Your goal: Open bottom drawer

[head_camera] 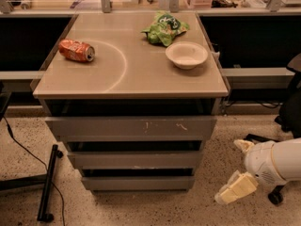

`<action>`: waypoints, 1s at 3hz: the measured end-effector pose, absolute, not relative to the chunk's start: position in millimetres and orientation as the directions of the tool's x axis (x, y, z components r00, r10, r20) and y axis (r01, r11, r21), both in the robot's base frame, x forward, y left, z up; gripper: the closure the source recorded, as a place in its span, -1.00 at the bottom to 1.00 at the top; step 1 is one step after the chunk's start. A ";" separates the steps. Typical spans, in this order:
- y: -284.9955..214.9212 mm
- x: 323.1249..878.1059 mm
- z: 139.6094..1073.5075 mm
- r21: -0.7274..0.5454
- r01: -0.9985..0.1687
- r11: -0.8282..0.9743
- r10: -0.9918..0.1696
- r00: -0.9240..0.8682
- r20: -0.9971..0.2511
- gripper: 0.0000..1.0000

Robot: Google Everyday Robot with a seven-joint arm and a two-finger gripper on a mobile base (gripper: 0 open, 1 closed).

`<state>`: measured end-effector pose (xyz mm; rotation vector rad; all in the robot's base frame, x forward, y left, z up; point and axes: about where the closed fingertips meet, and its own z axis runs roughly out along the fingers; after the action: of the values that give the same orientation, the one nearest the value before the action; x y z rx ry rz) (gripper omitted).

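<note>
Camera view showed the gripper (230, 171) low over the floor to the right of the cabinet (131, 81), jaws spread and empty, clear of every drawer. The bottom drawer (138, 182) sat shut, the lowest of three fronts, under the middle drawer (136, 159). Judgement: the gripper should move left at that height, catch only the lowest front's upper lip, and pull straight out. Catching the middle front would open the wrong drawer.

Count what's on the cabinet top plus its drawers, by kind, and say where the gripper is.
Soda can: 1
Chip bag: 1
Bowl: 1
Drawers: 3 (top drawer, middle drawer, bottom drawer)
Gripper: 1, open, low to the right of the bottom drawer, not touching it
Total: 7
</note>
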<state>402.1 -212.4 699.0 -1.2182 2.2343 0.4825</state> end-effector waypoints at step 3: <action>-216.8 399.1 492.3 0.375 -0.690 0.619 -0.399 -0.688 -0.607 -1.00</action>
<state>399.1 -216.8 492.3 -0.8590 2.3729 0.8302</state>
